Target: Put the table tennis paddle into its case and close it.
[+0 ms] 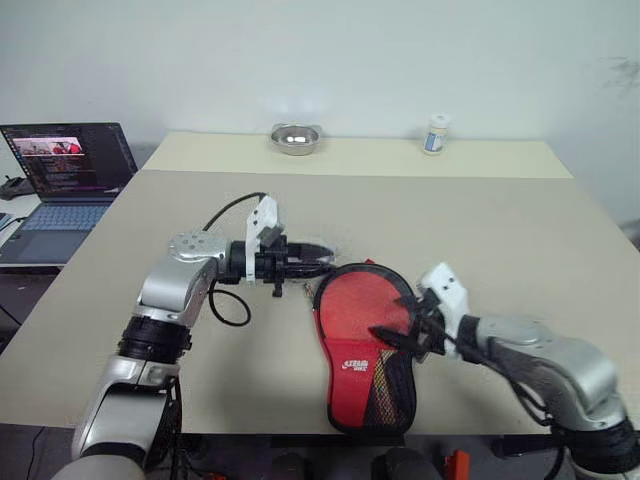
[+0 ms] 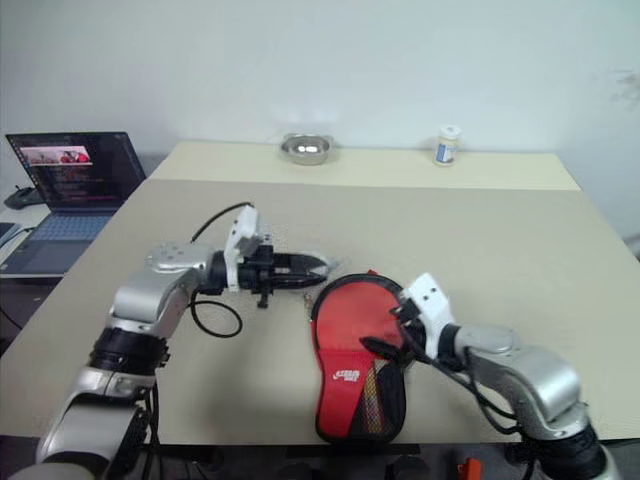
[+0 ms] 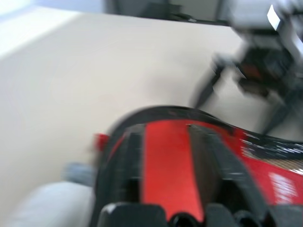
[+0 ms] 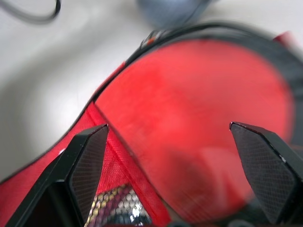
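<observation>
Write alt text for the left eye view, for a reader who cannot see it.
A red case lies on a beige table between two robot arms, the left pincer at its top edge and the open right pincer over its right side. A metal bowl and small bottle stand at the far edge, a laptop at left.

The case, red side up, bears a white logo with a short line of white characters beneath it, just left of its mesh pocket; the letters are too small to read with any certainty. The laptop screen shows lines of text, likewise illegible. The small white bottle carries a bluish label whose print cannot be made out.
</observation>
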You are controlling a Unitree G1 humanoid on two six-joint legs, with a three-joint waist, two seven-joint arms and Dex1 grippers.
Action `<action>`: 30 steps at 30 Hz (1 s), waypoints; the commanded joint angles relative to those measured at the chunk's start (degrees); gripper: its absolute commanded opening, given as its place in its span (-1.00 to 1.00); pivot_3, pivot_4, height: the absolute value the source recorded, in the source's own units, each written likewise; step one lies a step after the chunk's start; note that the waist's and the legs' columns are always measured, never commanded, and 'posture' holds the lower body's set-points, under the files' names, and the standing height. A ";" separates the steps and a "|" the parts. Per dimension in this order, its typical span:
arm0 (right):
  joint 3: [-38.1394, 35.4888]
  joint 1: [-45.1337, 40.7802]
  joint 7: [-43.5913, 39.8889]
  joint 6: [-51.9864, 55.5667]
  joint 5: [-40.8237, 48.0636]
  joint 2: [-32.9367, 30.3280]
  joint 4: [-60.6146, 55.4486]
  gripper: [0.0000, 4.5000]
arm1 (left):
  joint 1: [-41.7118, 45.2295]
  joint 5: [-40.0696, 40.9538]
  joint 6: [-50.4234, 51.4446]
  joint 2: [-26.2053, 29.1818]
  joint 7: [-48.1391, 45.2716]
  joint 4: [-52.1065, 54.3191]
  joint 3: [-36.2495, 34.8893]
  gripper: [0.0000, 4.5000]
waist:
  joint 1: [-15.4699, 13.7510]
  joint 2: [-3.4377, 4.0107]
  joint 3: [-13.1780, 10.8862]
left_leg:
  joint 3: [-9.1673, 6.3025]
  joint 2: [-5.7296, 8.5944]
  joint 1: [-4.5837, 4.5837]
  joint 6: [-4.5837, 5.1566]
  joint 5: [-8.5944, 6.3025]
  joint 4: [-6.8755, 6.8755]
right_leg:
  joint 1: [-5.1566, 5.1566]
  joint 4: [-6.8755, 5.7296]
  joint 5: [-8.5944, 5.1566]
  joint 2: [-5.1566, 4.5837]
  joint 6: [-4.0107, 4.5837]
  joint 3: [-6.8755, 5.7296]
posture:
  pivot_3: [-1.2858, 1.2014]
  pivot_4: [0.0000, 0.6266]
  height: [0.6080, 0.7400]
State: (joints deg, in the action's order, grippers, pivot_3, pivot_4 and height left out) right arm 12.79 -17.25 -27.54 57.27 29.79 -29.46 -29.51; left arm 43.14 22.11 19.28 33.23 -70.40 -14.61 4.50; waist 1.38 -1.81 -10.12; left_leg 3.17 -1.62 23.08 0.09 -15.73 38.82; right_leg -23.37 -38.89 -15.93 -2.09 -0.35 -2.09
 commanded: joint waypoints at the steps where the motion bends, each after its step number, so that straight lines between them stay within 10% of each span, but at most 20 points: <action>1: 3.64 -0.24 -1.30 -4.37 -4.05 -1.12 0.17 1.00 | 2.55 -0.60 -3.24 0.07 2.11 -0.62 -2.98 0.33 | -0.01 0.00 0.00 | 0.00 0.00 0.00 0.00 0.00 0.00 | 0.00 0.00 0.00 -0.01 0.00 0.00 | 0.03 -0.52 1.00; 6: 6.19 0.30 -1.27 -5.82 -6.21 0.34 0.71 1.00 | 4.39 -4.32 -7.74 2.15 2.89 -7.89 -3.12 0.98 | -0.01 0.00 0.00 | 0.00 -0.01 -0.09 0.00 0.00 0.02 | 0.01 -0.09 0.00 -0.02 0.01 -0.03 | 0.03 -0.52 1.00; 30: 4.77 -4.06 2.55 -8.27 -13.29 6.91 2.45 1.00 | 18.09 -21.65 -28.71 -7.82 3.20 -51.23 2.69 0.91 | 0.19 -0.06 0.01 | 0.02 -0.03 -0.06 0.01 0.00 0.04 | -0.01 -0.10 0.01 0.01 0.01 -0.07 | 0.03 -0.52 1.00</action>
State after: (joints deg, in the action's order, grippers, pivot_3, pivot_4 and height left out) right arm 19.41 -19.56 -26.06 50.50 16.92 -23.58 -25.74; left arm 59.92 1.00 -8.27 25.19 -67.97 -65.43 7.98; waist 1.57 -1.87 -10.11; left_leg 3.19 -1.65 23.02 0.10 -15.73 38.86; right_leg -23.38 -39.00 -15.92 -2.08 -0.34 -2.16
